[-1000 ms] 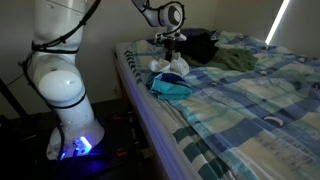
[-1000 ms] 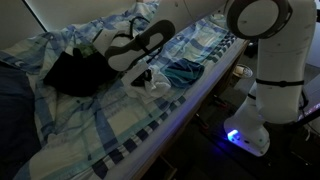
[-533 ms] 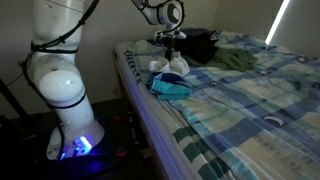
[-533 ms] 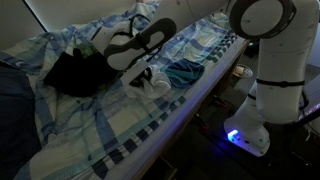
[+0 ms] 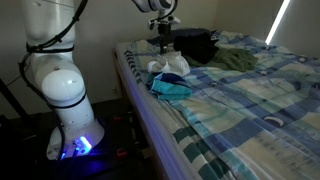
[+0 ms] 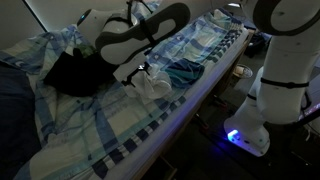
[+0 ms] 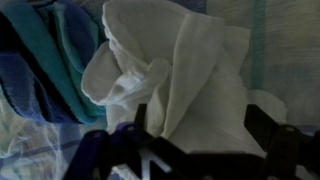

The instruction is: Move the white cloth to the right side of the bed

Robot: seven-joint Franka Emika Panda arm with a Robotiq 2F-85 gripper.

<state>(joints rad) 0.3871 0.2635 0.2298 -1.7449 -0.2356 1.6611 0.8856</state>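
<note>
pincer [image 7: 195, 150] jaws spread wide, gripping nothing. white cloth [image 7: 180, 70] sits directly under it, crumpled into soft folds. teal cloth [image 7: 45, 50] is bunched right against that. black bundle [image 5: 195, 45] lies beyond the pincer, green garment [image 5: 235, 60] further out. all on a plaid blanket [image 5: 250, 100].
</note>
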